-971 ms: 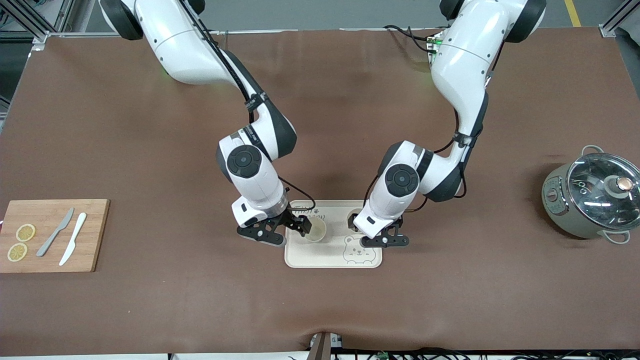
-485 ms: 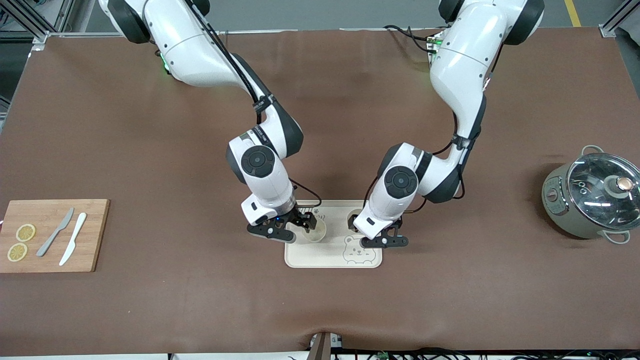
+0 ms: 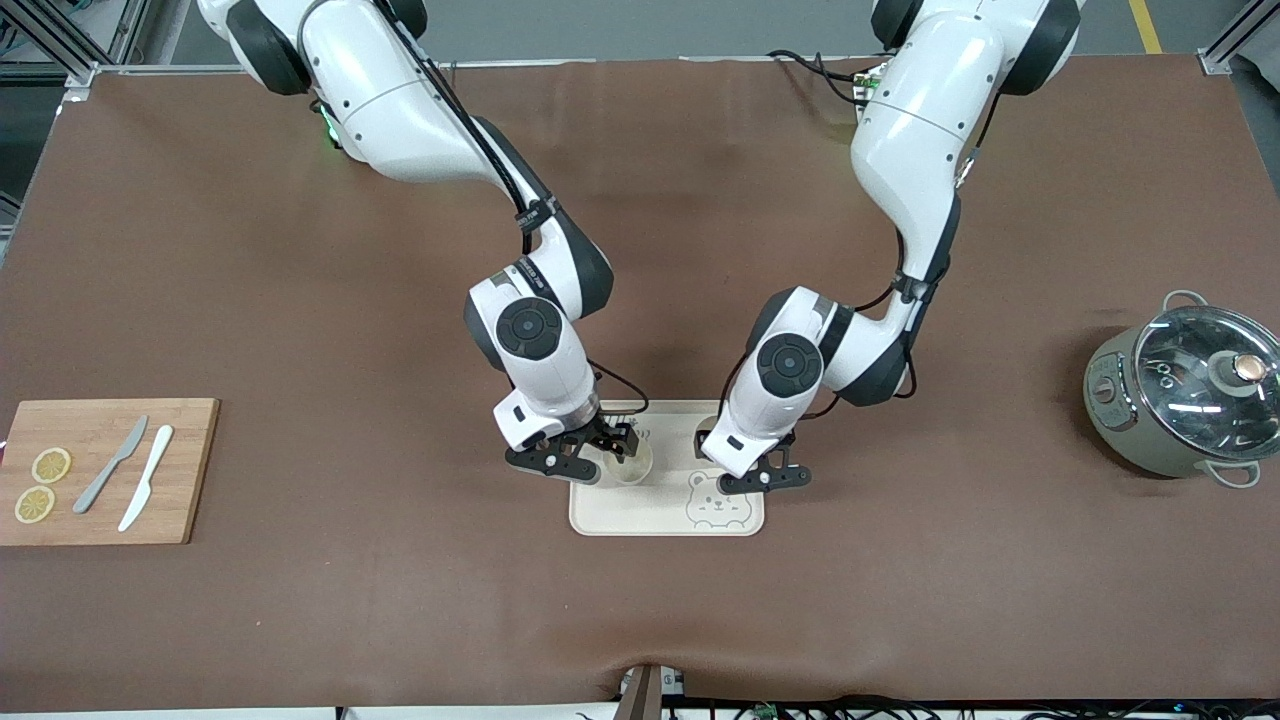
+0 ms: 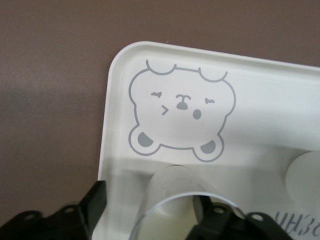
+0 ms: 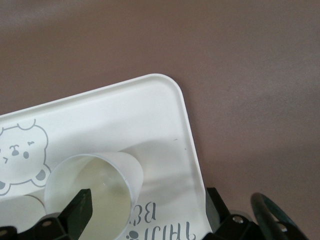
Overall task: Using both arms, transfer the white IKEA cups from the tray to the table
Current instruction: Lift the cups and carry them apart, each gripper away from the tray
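Two cream-white cups stand upright on the bear tray (image 3: 650, 512). One cup (image 3: 632, 466) stands by my right gripper (image 3: 590, 455). In the right wrist view this cup (image 5: 100, 192) is at one finger (image 5: 80, 210) of my right gripper (image 5: 147, 212), whose jaws stand wide apart over the tray's rim (image 5: 186, 130). The other cup (image 4: 175, 197) is under my left gripper (image 4: 150, 212), which is open with one finger (image 4: 95, 202) well clear of the cup's wall. In the front view my left gripper (image 3: 762, 472) hides most of that cup.
A wooden cutting board (image 3: 105, 470) with two knives and lemon slices lies at the right arm's end of the table. A grey-green pot (image 3: 1180, 400) with a glass lid stands at the left arm's end.
My right arm has shifted toward the left arm's end, keeping its gripper over the tray's edge. My left arm has moved only slightly. Both cups stayed in place.
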Robot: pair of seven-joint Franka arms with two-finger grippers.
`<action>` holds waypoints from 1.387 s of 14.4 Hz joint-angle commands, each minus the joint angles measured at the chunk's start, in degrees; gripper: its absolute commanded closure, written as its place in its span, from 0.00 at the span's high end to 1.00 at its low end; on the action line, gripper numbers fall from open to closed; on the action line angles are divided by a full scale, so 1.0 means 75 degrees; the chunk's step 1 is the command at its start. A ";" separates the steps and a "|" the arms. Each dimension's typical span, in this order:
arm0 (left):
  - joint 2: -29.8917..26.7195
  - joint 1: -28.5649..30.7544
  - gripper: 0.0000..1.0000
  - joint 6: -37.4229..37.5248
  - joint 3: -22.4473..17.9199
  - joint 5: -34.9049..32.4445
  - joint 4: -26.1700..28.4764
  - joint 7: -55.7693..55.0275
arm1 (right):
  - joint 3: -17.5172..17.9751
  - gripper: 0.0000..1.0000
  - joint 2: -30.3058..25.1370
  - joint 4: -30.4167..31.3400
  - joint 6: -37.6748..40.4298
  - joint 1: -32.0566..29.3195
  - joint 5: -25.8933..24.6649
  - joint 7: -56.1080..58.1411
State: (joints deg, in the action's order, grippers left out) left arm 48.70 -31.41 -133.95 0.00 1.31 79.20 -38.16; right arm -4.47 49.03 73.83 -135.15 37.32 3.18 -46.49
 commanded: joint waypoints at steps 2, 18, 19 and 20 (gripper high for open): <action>-0.0001 -0.0043 0.00 -0.0034 -0.0058 -0.0314 -0.0107 -0.0291 | -0.0072 1.00 0.0317 -0.0293 -0.0225 0.0122 -0.0108 -0.0071; -0.3045 0.2112 0.00 0.3376 0.0000 0.0189 0.0769 0.2718 | -0.0060 0.24 0.0657 -0.0398 -0.0753 0.0110 -0.0084 -0.0071; -0.3396 0.2276 0.00 0.3318 0.0000 0.0200 0.1143 0.2929 | -0.0060 0.16 0.0657 -0.0398 -0.0753 0.0110 -0.0084 -0.0060; -0.3760 0.2452 0.00 0.3167 0.0000 0.0212 0.1634 0.3152 | -0.0060 0.09 0.0657 -0.0398 -0.0753 0.0110 -0.0084 -0.0060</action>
State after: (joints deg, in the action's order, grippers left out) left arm 27.31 -15.17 -108.12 -0.76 1.72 82.17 -17.44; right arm -4.49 53.04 72.55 -141.20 37.75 3.18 -46.47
